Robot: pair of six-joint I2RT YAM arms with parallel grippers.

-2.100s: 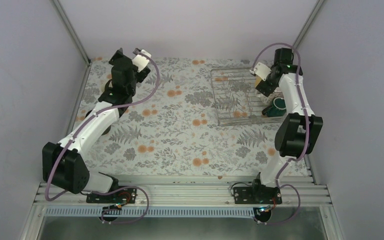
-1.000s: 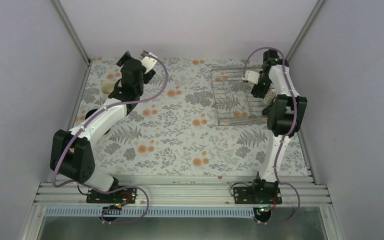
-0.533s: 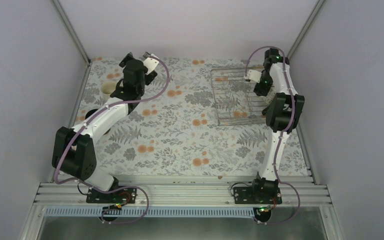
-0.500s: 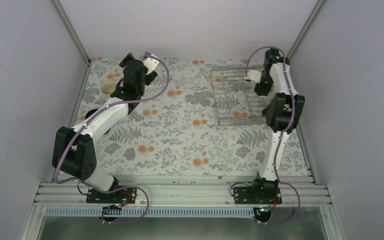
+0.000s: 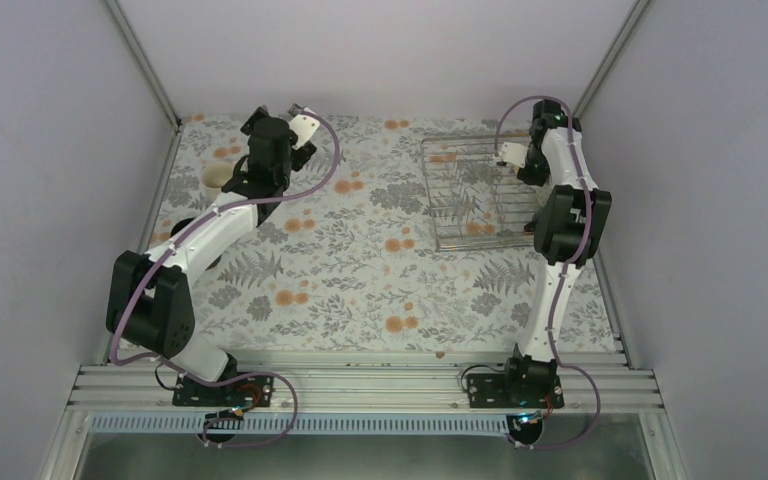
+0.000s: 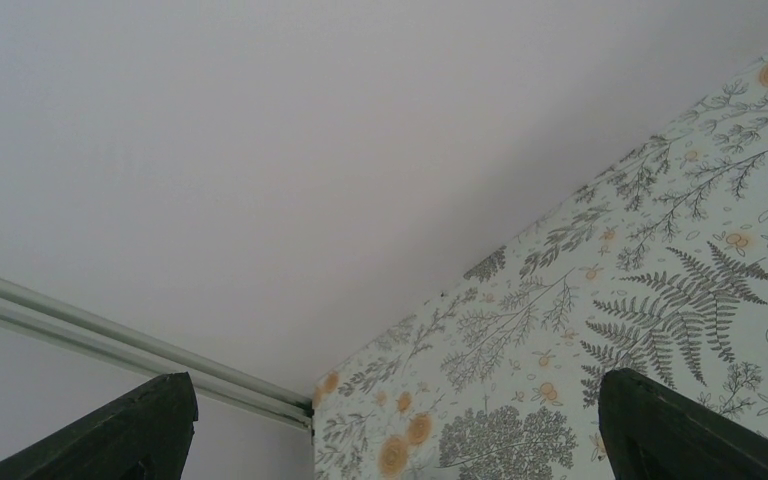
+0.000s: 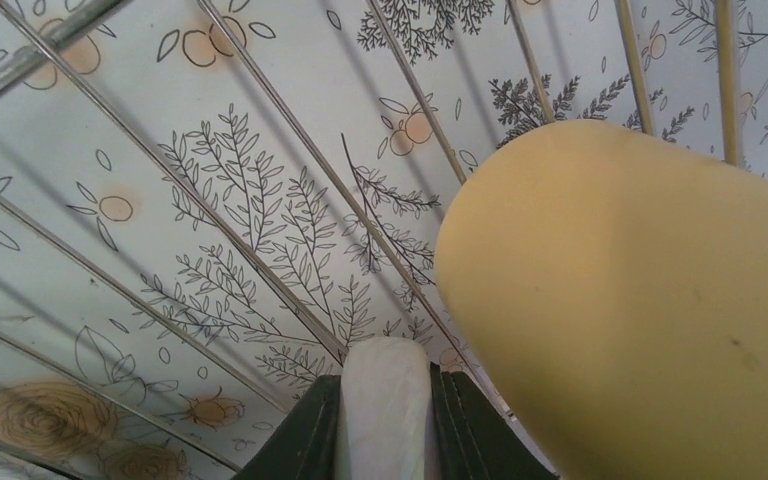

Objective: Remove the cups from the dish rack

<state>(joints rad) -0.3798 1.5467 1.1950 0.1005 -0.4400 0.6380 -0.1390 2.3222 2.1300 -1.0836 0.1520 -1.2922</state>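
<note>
The right gripper (image 5: 513,157) is deep in the upper right corner of the dish rack (image 5: 428,190), so the right arm is by far the nearer to the work. The left gripper (image 6: 397,385) is at the upper left of the overhead view, its jaws spread wide with nothing between them.

In the right wrist view the dark fingers (image 7: 310,435) press on either side of a pale rounded piece (image 7: 385,400) at the bottom centre. It may be a handle or rim of one of the light cups, though I cannot tell which. The orange-yellow mug (image 7: 640,300) lies just right of the jaws. Its long axis runs from the frame's centre down to the lower right, and its blunt rounded end points to the upper left. It looks smooth and matte with faint specks. The rack's wires are thin, shiny, straight rods fanning across the floral-printed worktop (image 5: 360,260).

Lifting straight out would, I judge, risk brushing the yellow mug. One pale mug (image 5: 212,178) already stands on the worktop at far left.
</note>
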